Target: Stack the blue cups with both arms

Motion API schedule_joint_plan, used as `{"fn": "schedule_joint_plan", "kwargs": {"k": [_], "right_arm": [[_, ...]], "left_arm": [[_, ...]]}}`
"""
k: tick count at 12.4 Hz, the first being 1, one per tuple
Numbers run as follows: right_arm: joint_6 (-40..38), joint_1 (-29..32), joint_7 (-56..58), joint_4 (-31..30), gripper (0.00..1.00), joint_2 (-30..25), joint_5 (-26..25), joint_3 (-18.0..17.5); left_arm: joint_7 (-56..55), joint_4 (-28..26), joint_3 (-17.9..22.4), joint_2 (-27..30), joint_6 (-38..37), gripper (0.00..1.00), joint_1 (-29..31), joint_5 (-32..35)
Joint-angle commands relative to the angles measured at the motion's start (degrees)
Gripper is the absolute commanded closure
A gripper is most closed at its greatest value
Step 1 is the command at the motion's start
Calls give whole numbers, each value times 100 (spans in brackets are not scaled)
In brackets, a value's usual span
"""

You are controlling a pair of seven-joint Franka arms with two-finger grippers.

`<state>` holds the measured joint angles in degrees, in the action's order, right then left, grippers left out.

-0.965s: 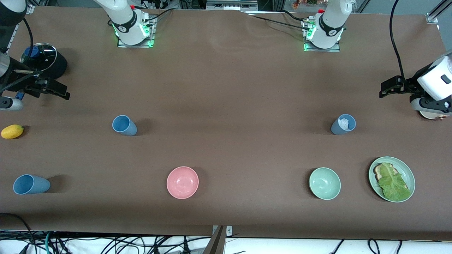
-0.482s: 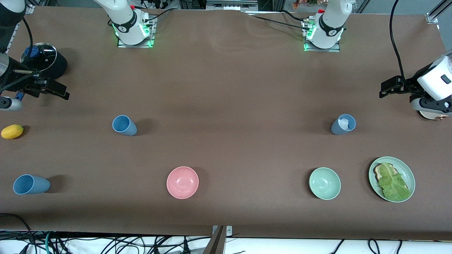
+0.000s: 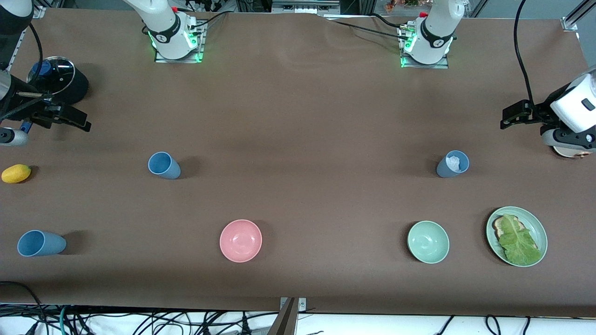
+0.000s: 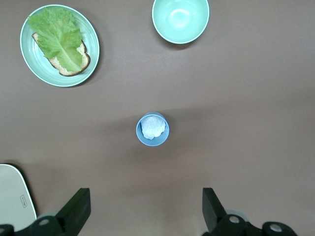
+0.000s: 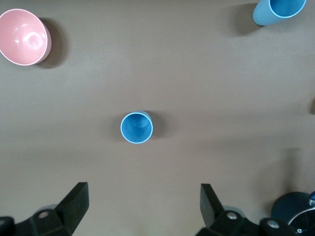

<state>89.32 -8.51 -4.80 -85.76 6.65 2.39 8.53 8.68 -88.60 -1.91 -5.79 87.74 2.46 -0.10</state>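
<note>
Three matte, tapered blue cups are standing apart on the brown tabletop [image 3: 298, 139]: a bright cup [image 3: 164, 165], a corner cup [image 3: 39, 243] nearest the camera at the right arm's end, and a greyer cup [image 3: 452, 164] with something crumpled and white inside, hard to identify. The right hand [image 5: 142, 206] and left hand [image 4: 146, 209], both spread wide and partly cut off, are hovering over bare tabletop.

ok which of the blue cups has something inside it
The greyer blue cup at the left arm's end of the table, holding a crumpled white wad. The two other blue cups are empty.
</note>
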Motion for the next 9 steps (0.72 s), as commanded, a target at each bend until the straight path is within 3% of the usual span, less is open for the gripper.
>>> {"fn": "schedule_joint_plan", "kwargs": {"k": [1, 9], "right_arm": [[-2, -2, -100, 15, 0, -41, 60, -18], [-73, -11, -100, 6, 0, -50, 60, -36]], "left_arm": [[-33, -105, -20, 96, 68, 0, 18, 124], [-33, -105, -20, 61, 68, 0, 18, 133]]}}
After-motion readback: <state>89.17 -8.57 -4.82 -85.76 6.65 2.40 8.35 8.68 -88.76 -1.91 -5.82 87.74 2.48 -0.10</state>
